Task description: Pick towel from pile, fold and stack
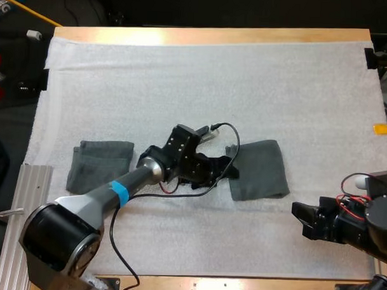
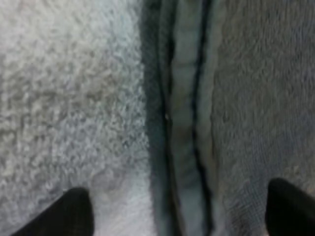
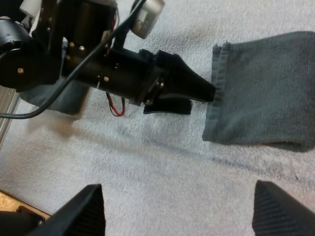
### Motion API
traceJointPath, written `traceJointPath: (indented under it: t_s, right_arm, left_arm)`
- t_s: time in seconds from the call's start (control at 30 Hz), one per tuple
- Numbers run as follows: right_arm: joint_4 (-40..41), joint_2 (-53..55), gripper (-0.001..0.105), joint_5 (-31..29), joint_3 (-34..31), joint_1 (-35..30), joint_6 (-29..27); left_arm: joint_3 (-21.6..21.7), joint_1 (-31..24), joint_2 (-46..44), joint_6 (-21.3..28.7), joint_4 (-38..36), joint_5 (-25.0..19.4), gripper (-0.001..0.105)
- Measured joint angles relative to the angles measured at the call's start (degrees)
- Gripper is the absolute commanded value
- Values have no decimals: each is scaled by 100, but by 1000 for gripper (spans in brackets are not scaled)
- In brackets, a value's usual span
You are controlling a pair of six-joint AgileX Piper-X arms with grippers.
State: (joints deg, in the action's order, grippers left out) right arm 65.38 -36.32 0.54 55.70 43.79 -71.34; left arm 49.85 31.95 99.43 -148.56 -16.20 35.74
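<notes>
A folded dark grey-green towel lies on the white mat right of centre. My left gripper is at its left hemmed edge. In the left wrist view the fingers stand apart, open, one over the mat and one over the towel, with the hem between them. A second folded towel lies at the mat's left, behind the left arm. My right gripper hovers open over bare mat near the front right. It looks toward the towel and the left gripper.
A ribbed metal rail runs along the mat's left front side. The wooden table edge borders the mat in front. The white mat stretches wide behind the towels.
</notes>
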Motion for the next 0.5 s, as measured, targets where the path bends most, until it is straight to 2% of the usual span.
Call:
traceJointPath:
  t_s: [0.23, 0.5]
  right_arm:
    - [0, 0, 62, 0, 0, 0, 0]
    - [0, 0, 62, 0, 0, 0, -20]
  left_arm:
    - [369, 290, 278, -232, 0, -19, 71]
    - [783, 540, 572, -267, -13, -19, 69]
